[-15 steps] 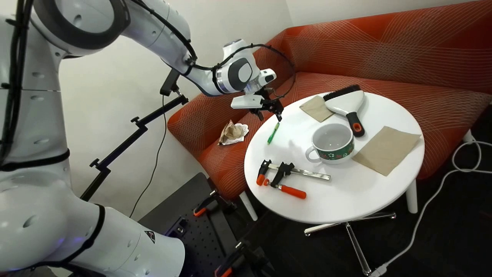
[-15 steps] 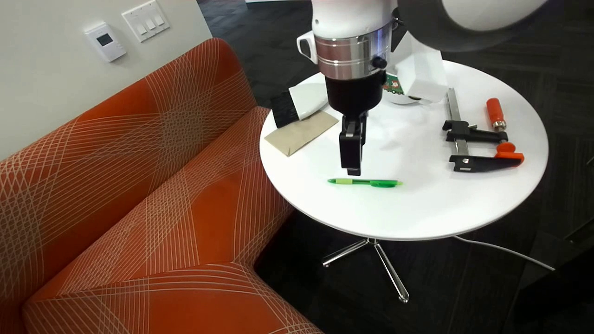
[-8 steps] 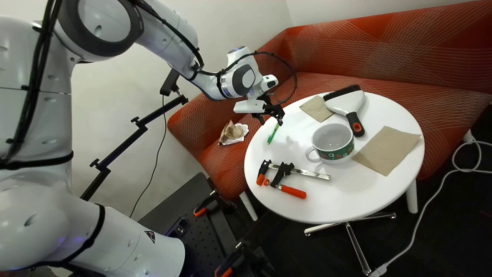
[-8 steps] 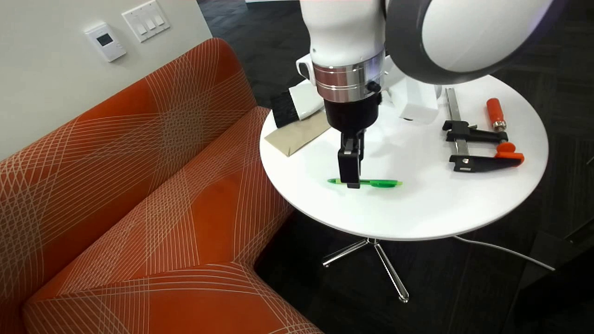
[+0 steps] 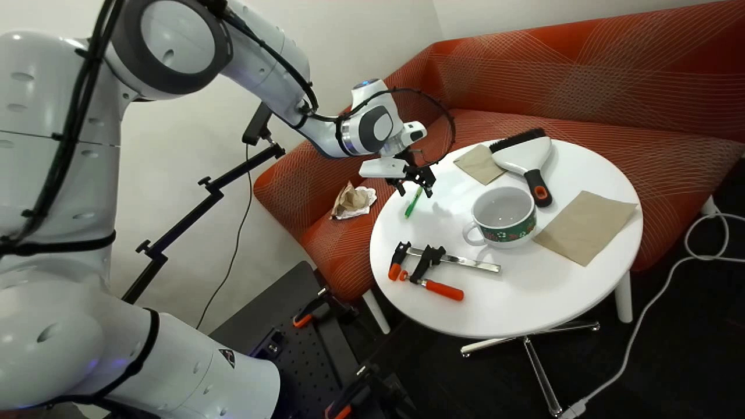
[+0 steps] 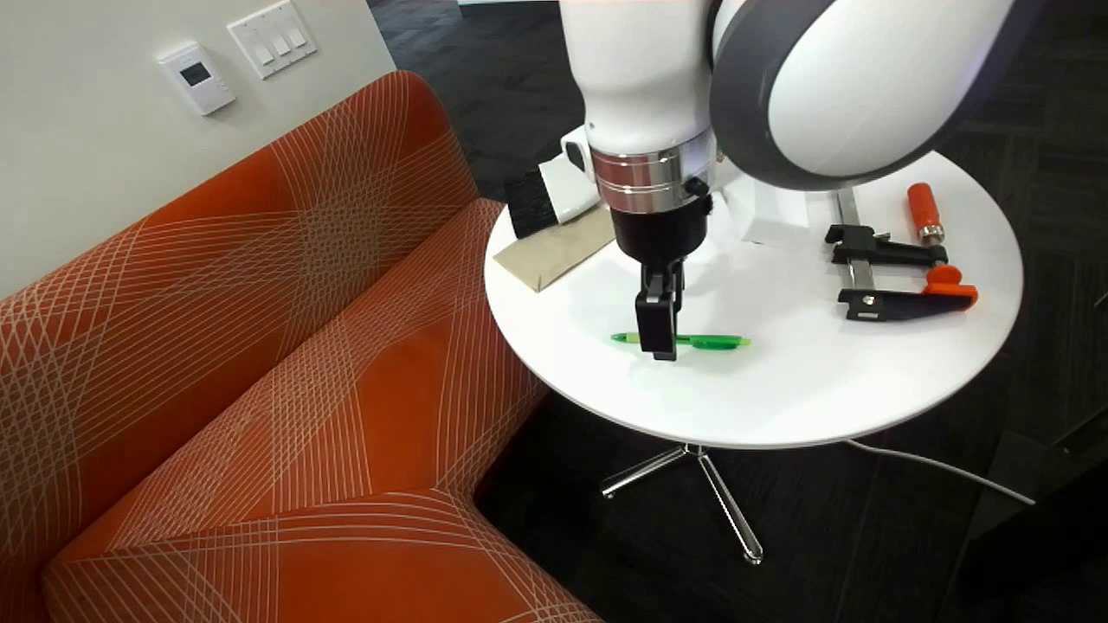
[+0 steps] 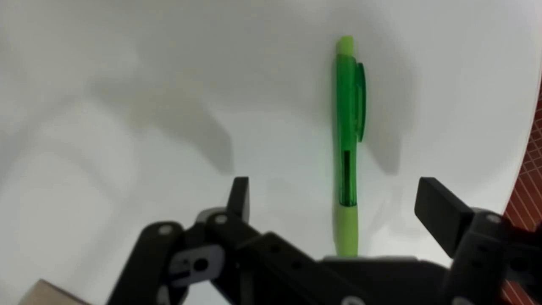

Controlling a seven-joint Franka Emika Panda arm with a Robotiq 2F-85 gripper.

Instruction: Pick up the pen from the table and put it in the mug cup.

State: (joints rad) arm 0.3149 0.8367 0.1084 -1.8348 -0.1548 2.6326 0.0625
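Holding its black fingers [image 7: 442, 216] well apart, the Robotiq gripper [image 7: 334, 188] hangs over a green pen [image 7: 347, 127].

They show in the lower part of the wrist view, with the pen on the round white table [image 7: 275, 140] between them, running up the frame, clip to the right, touching neither. In an exterior view, a bar clamp [image 5: 429, 262] lies at the table's lower left; beyond it, right of centre, stands the white mug [image 5: 503, 224], handle to the left. Farther back, a hand brush [image 5: 527, 156] lies near the table's upper edge, and an orange sofa [image 5: 582, 70] spans the upper right.
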